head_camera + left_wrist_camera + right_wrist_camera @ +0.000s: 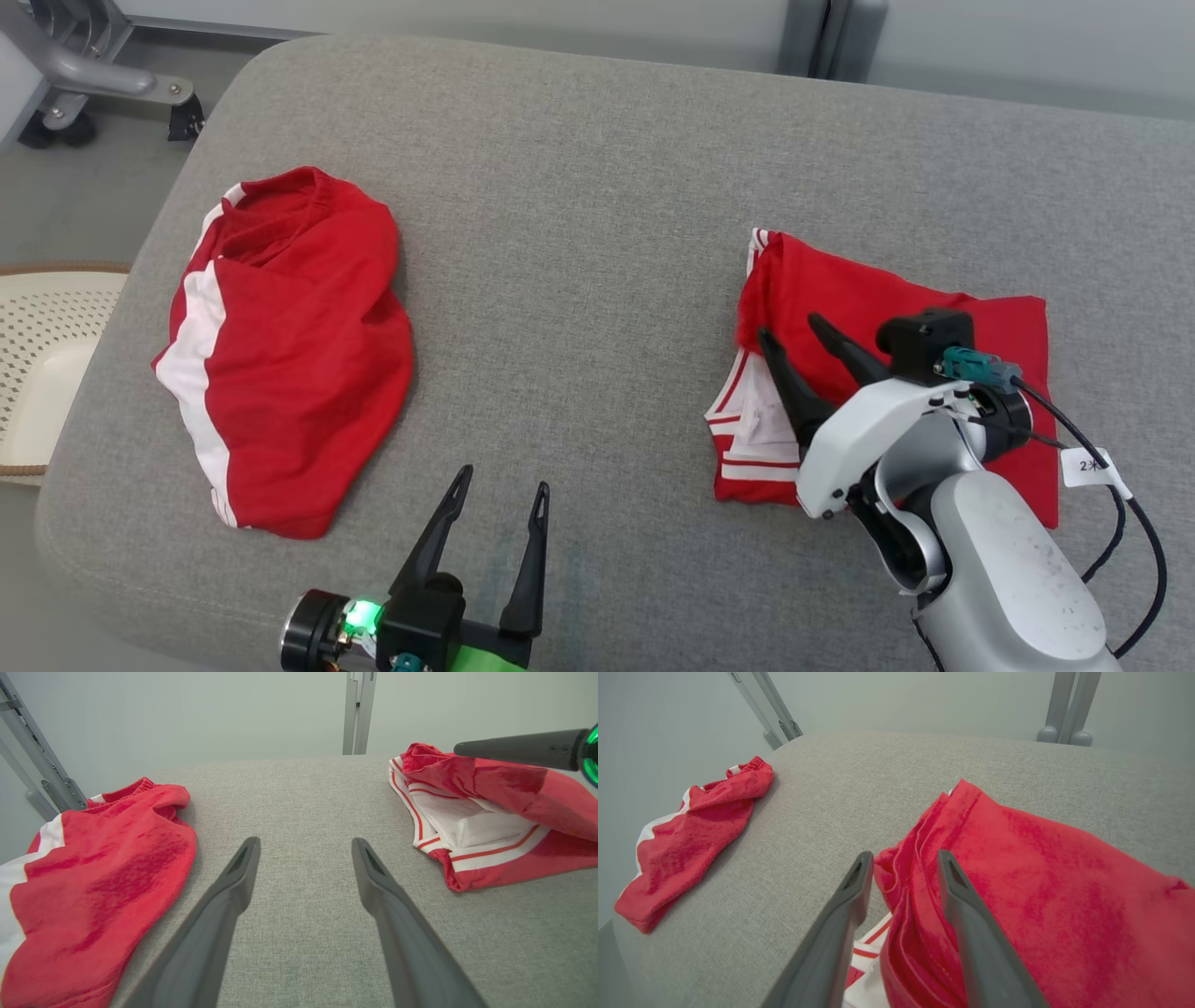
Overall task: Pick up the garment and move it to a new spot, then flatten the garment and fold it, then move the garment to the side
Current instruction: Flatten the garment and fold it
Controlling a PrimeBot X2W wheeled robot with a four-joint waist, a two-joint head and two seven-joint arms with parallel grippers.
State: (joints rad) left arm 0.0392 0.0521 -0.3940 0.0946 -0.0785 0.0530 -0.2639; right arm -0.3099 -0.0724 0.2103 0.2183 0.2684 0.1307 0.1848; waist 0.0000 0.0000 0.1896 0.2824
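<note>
A folded red garment (840,280) with white striped trim lies at the right of the grey padded surface (579,233). My right gripper (789,326) hovers over its left edge, open, fingers apart. In the right wrist view a raised fold of the red garment (1041,882) sits loosely between the right gripper's (903,858) fingers. The left wrist view shows the garment (490,826) with a right finger (514,748) above it. My left gripper (504,478) stands open and empty at the front middle, over bare fabric (306,842).
A second red garment with a white stripe (299,373) lies crumpled at the left, near the surface's rounded edge. A woven basket (47,355) stands on the floor beyond that edge. A wheeled metal frame (84,75) is at the far left.
</note>
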